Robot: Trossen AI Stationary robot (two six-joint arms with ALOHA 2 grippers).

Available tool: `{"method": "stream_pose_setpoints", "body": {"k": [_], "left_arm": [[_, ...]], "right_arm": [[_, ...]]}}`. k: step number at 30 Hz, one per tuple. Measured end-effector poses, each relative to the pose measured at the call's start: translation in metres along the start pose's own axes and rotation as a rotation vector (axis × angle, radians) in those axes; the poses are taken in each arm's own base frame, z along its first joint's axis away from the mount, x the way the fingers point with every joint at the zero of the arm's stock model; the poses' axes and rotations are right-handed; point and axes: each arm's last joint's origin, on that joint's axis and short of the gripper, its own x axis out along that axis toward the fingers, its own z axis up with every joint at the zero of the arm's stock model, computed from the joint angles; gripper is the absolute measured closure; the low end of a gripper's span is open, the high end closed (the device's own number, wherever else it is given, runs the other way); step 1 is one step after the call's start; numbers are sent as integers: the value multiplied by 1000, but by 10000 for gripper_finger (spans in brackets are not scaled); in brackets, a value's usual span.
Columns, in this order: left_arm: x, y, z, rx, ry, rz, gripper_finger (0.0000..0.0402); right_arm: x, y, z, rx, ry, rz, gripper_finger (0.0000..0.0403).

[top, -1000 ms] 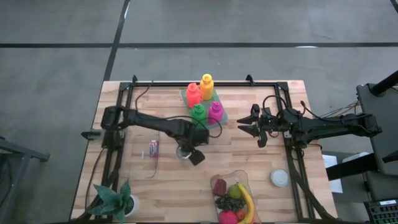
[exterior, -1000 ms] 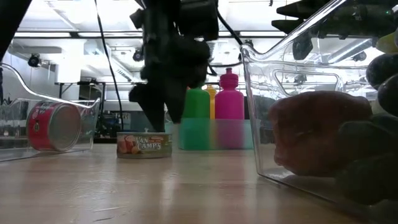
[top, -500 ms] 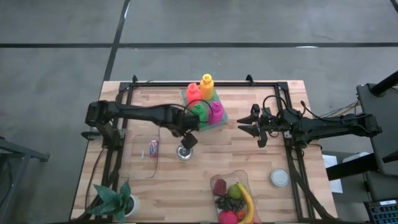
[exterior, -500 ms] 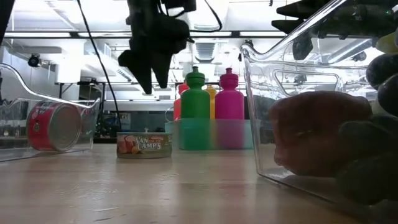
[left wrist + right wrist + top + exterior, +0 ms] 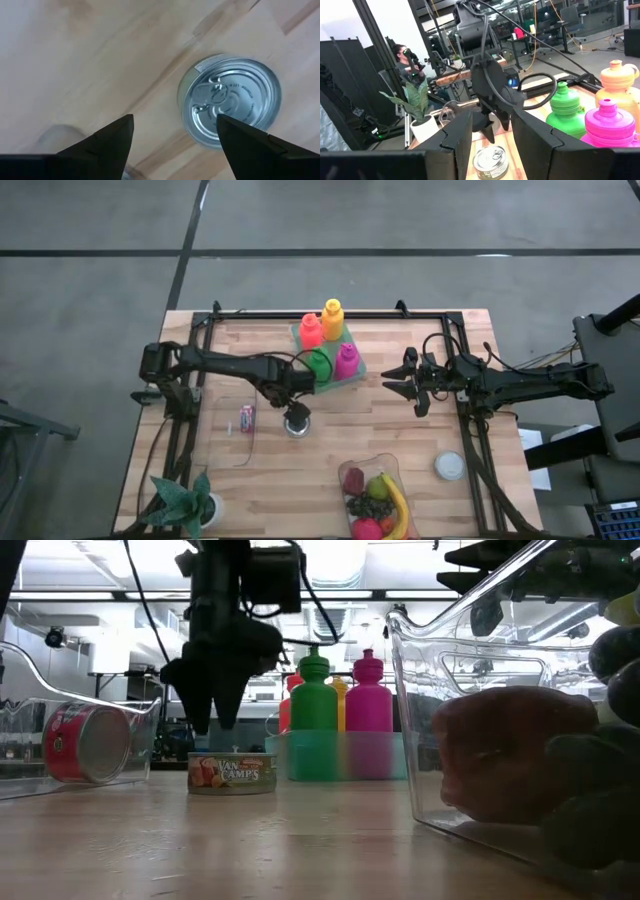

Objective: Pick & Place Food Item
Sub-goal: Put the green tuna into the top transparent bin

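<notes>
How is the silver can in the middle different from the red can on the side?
The silver can stands upright on the bare table; the red can lies on its side inside a clear tray.
The silver can is short and flat; the red can looks taller.
The left gripper hangs open just over the silver can; nothing is near the red can.
Both are round metal food cans.

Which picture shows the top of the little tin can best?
The left wrist view: the can lid and pull tab show clearly in it, seen from above. The low view shows only its side label, the right wrist view a slanted lid, the high view a tiny disc.
</notes>
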Motion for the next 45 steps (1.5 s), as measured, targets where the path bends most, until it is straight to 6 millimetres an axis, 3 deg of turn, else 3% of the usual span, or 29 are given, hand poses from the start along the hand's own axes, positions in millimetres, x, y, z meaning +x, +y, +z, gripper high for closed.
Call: {"method": "stream_pose_setpoints", "body": {"k": [11,21,26,45], "left_arm": [[19,5,-4,96,6,-33,120],[30,10,-8,113,9,-45,239],[33,10,-9,114,9,-73,277],[33,10,-7,152,-6,-78,284]], "right_arm": [[0,0,0,0,0,0,269],[0,0,0,0,0,0,269],[0,0,0,0,0,0,269],[0,0,0,0,0,0,269]]}}
